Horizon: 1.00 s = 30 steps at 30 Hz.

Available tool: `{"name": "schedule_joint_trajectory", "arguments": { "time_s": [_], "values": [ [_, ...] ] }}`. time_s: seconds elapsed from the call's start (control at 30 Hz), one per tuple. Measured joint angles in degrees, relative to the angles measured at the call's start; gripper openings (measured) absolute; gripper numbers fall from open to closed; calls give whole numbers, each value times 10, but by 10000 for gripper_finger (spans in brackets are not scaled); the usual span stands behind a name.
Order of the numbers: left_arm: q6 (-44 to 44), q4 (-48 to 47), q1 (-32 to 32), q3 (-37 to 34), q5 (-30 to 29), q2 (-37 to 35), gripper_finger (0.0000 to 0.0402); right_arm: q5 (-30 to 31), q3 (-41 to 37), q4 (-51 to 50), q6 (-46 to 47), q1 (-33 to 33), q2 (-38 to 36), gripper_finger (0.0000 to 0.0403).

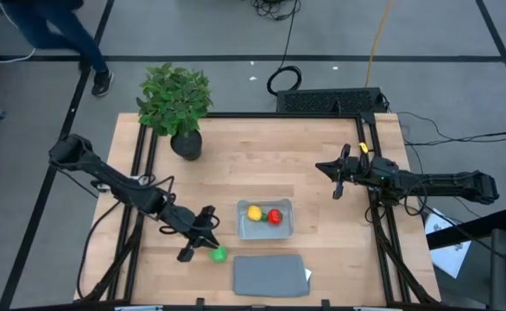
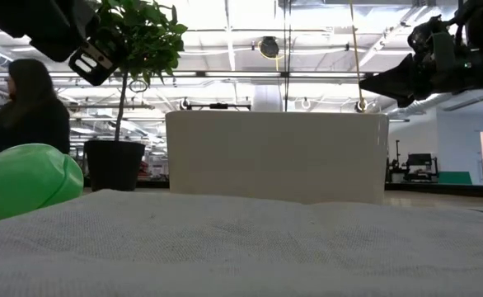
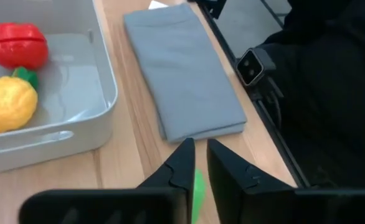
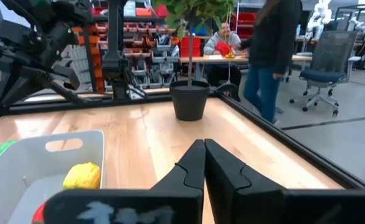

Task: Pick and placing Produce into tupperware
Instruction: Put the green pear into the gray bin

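The light grey-blue tupperware (image 1: 265, 233) (image 3: 58, 140) sits on the table's near middle. Inside it lie the yellow produce with a green tip (image 1: 254, 212) (image 3: 7, 102) and the round red produce (image 1: 275, 216) (image 3: 15, 45). The round green produce (image 1: 218, 254) (image 2: 23, 181) rests on the table, left of the tupperware. My left gripper (image 1: 205, 231) (image 3: 199, 149) hovers above it, clear of it, its fingers a narrow gap apart; green shows through the gap (image 3: 198, 186). My right gripper (image 1: 335, 177) (image 4: 203, 149) waits shut above the table's right side.
A folded grey cloth (image 1: 268, 275) (image 3: 182, 74) lies by the near edge, right of the green produce. A potted plant (image 1: 175, 99) stands at the far left corner. A person walks on the floor beyond the far left of the table.
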Motion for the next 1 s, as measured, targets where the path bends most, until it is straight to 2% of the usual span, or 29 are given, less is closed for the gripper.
{"name": "schedule_joint_trajectory", "arguments": {
  "time_s": [0.13, 0.4, 0.57, 0.73, 1.0],
  "values": [
    [-2, 15, 0, 0, 0, 1, 91, 0, 0, -5, 0, 0, 0, 0],
    [-16, 30, -1, 0, 0, 1, 234, 0, 0, -5, 0, 0, 0, 0],
    [-27, 33, -1, 0, 24, 1, 301, 0, 0, -5, 0, 0, 0, 0],
    [-40, 34, -2, 0, 27, 4, 329, -22, 0, -5, 0, 0, 0, 0],
    [-41, 32, -4, -1, 14, 66, 331, -29, 0, -5, 1, 0, 0, 0]
  ]
}}
